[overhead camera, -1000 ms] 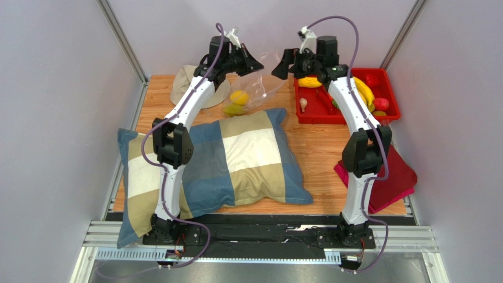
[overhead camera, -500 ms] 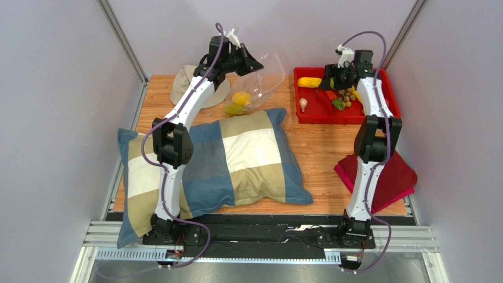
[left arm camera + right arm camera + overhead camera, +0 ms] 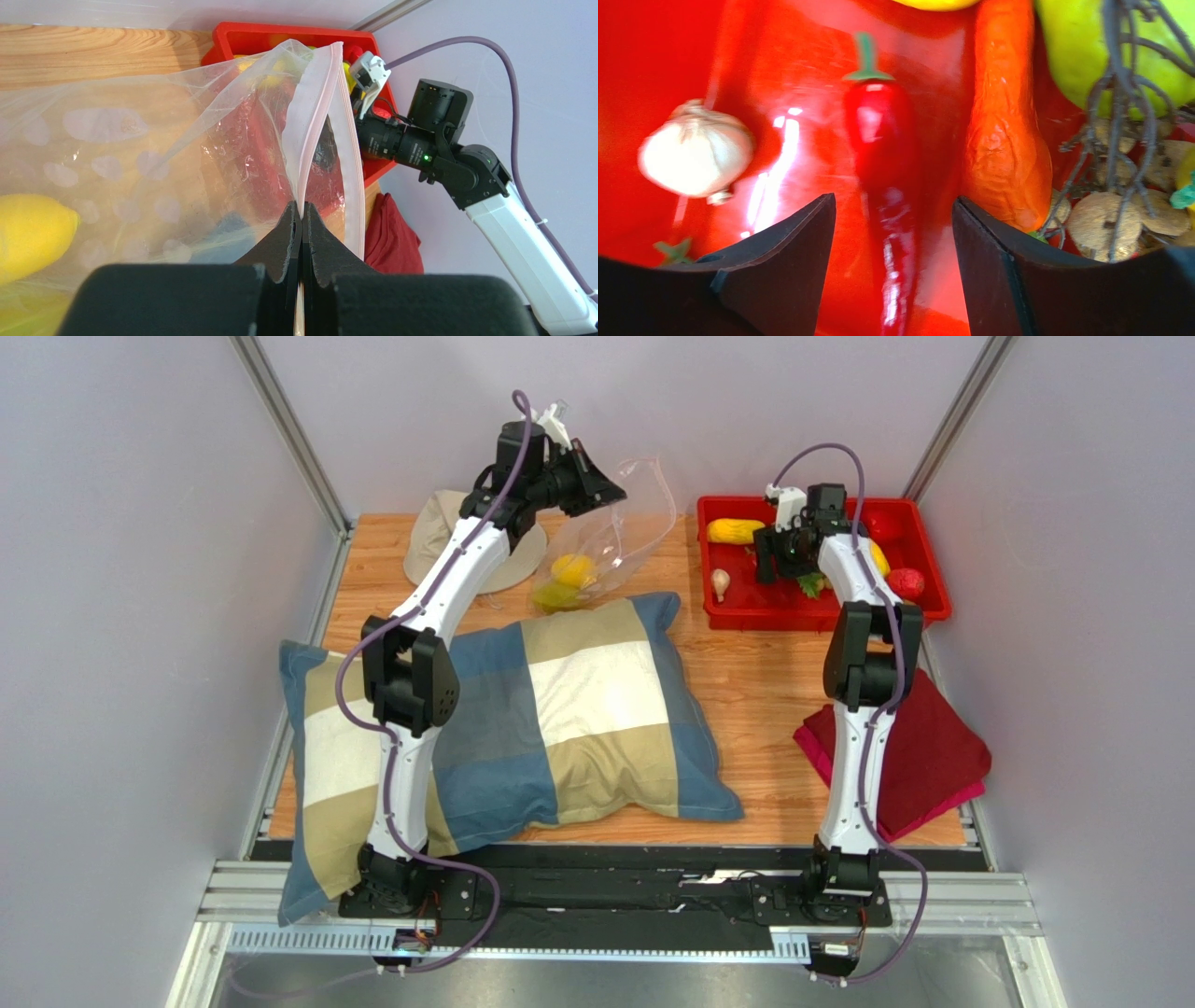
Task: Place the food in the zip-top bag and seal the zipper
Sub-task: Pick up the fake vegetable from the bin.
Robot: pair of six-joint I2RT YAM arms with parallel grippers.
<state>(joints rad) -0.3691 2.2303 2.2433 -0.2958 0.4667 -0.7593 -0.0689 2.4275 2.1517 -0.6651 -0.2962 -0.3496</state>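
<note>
Right now your left gripper point(image 3: 302, 210) is pinched tight on the pale pink zipper strip point(image 3: 314, 119) of the crinkly clear plastic zip-top bag point(image 3: 624, 525). It holds that mouth edge lifted above the wooden table point(image 3: 758, 700) at about 12 o'clock in the overhead view. The bag's body sags from the grip toward 7 o'clock. A yellow toy lemon point(image 3: 570, 567) lies inside it, with a green piece point(image 3: 554, 597) close against it at 7 o'clock. The bag's low end sits just beside the far edge of the checked blue, tan and cream pillow point(image 3: 561, 714).

Your right gripper point(image 3: 894, 203) stands open, low over the red plastic tray point(image 3: 751, 622) at 1 o'clock on the table. Its black fingers point(image 3: 798, 259) straddle a glossy red toy chili pepper point(image 3: 882, 140) with a gap on each side, so you are gripping nothing there. In the right wrist view an orange toy carrot point(image 3: 1004, 140) lies just beside the pepper at 3 o'clock. A white toy garlic bulb point(image 3: 696, 155) sits apart at 9 o'clock, and a tan bunch point(image 3: 1120, 217) on dark stems lies beyond the carrot at 4 o'clock.

A beige bucket hat point(image 3: 428, 532) lies at 11 o'clock on the table, and a folded dark red cloth point(image 3: 940, 756) at 4 o'clock.
</note>
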